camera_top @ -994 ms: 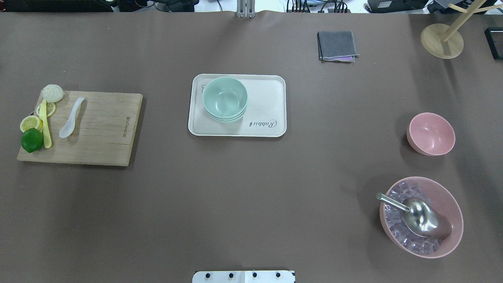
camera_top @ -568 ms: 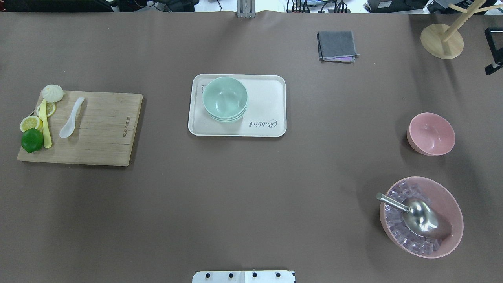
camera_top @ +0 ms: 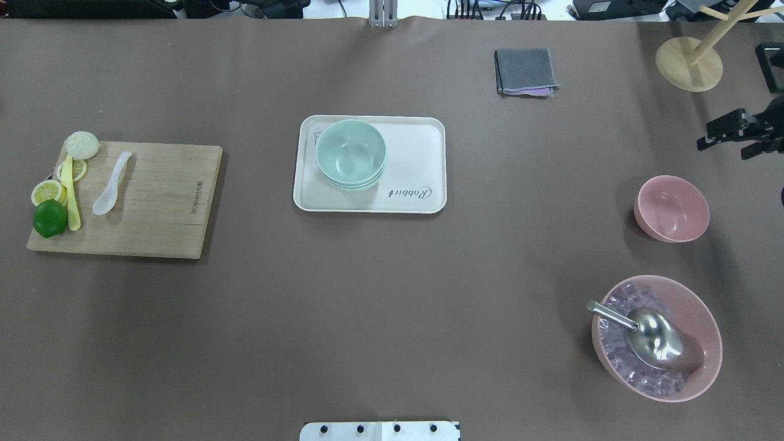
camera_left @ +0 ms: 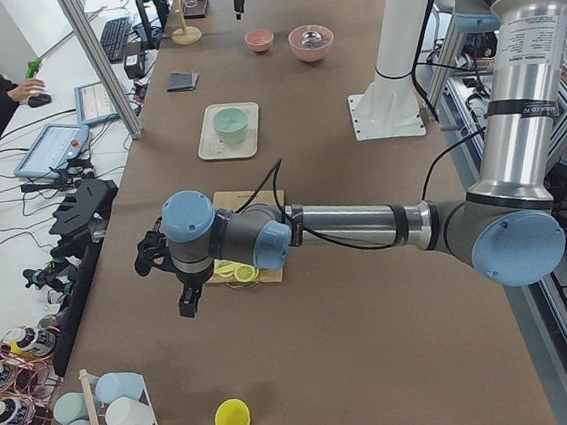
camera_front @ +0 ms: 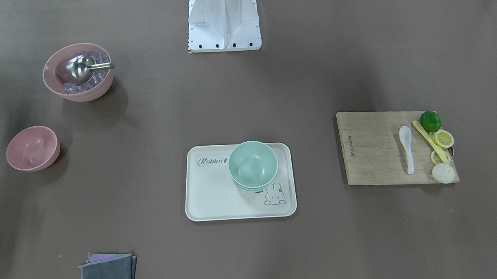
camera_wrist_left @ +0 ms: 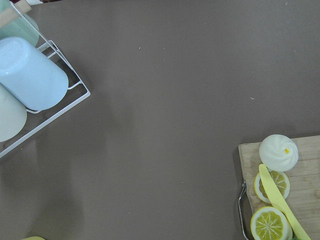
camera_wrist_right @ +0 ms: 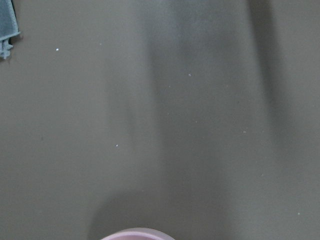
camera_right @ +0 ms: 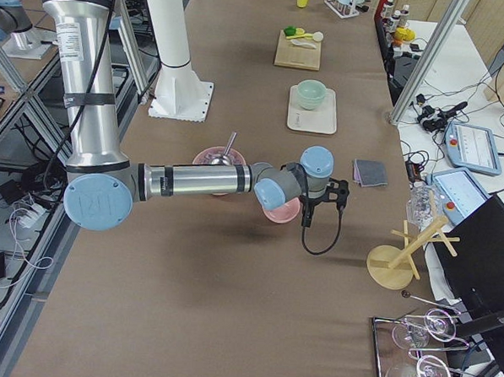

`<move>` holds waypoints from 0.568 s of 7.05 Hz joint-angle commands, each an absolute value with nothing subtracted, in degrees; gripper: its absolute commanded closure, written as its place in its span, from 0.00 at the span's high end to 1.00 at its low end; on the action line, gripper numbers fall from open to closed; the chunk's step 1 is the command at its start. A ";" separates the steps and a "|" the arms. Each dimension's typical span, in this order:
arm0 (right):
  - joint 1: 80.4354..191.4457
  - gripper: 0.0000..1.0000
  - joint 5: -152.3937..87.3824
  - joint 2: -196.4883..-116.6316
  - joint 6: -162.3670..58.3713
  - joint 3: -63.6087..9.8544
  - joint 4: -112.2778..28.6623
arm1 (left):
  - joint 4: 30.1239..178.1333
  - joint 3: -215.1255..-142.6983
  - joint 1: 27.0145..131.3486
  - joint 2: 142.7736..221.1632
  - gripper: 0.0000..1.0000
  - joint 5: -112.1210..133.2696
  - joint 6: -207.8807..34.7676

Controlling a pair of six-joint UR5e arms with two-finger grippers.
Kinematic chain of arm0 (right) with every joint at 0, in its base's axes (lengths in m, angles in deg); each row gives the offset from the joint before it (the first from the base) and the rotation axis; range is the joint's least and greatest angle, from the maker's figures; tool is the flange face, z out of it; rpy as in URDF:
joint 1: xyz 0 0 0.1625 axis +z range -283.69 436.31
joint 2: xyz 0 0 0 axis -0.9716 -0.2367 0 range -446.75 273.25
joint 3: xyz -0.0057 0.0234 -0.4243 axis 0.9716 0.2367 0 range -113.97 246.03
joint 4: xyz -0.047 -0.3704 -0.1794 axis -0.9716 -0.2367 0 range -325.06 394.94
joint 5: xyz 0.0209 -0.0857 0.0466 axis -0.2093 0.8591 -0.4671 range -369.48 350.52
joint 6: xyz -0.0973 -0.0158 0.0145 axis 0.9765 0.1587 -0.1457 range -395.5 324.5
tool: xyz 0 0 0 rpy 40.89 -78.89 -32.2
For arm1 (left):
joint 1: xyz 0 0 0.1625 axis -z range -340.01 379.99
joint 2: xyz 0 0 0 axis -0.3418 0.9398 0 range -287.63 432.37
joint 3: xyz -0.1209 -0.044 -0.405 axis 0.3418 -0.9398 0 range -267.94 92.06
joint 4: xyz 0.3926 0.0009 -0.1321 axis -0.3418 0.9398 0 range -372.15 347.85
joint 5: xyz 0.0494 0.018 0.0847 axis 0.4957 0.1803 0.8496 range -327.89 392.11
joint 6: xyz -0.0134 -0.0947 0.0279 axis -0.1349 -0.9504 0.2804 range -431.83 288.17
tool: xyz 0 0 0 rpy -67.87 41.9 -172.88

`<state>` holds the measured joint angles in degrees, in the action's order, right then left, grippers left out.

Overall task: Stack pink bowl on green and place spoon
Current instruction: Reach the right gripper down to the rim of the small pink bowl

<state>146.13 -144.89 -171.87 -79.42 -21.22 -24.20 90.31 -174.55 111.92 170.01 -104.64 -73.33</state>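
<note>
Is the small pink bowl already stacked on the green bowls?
No, the small pink bowl sits empty on the table, well apart from the green bowls on the tray.

The right gripper (camera_top: 726, 135) moves into the overhead view from the right edge. A second ago none of it shows there. A little later only a dark tip appears at that edge, well beyond the pink bowl (camera_top: 672, 208). Now its black body reaches inward on the far side of that bowl, near it but not touching. The bowl's inside looks the same as before.
</note>
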 commanded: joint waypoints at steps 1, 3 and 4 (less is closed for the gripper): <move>142.25 1.00 -144.31 -174.55 -81.82 -20.81 -20.87 | 90.24 -174.51 111.92 170.02 0.99 -105.09 -73.50; 141.44 0.98 -144.22 -174.90 -81.82 -20.81 -20.96 | 90.24 -174.34 111.92 169.93 0.99 -106.23 -73.76; 141.00 0.85 -144.05 -175.34 -81.73 -20.72 -20.96 | 90.24 -174.34 111.92 169.93 0.98 -106.32 -73.76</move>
<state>141.57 -144.21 -174.83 -81.77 -20.79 -20.99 90.24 -174.39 111.92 169.94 -106.10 -73.70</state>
